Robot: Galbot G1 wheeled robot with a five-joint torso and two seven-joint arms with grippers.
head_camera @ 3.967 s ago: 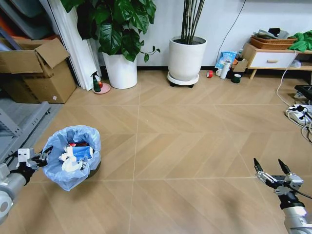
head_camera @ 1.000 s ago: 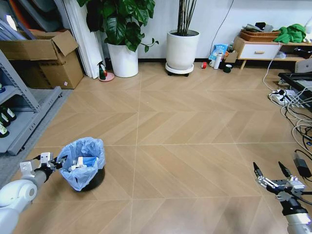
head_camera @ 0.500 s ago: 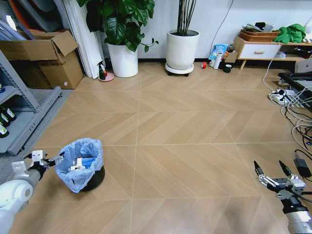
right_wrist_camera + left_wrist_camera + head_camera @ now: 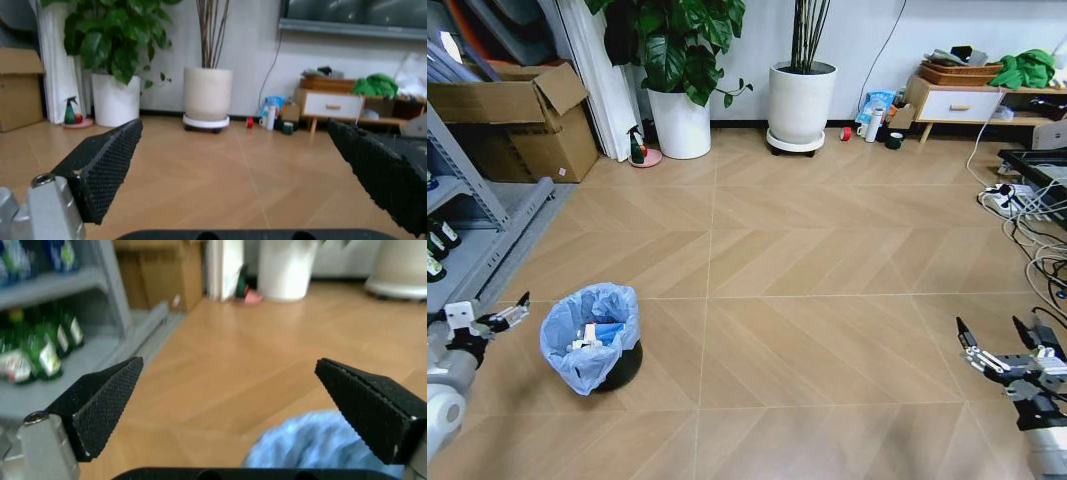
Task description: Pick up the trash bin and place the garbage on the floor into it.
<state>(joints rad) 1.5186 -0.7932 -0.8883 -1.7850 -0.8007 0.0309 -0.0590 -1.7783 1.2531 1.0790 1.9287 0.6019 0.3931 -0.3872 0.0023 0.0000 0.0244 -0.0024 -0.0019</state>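
The trash bin (image 4: 592, 345) is standing on the floor (image 4: 807, 260) at the robot's front left, its baggy blue liner (image 4: 567, 335) spilling over the rim and garbage (image 4: 595, 333) lying inside. It is looking light and stiff under a soft, slippery bag, so pinching the rim through the liner seems the surest hold. The left hand (image 4: 489, 319) is hanging just beside it, fingers apart and touching nothing. The right hand (image 4: 1005, 345) is waiting well apart at the lower right, fingers spread too.
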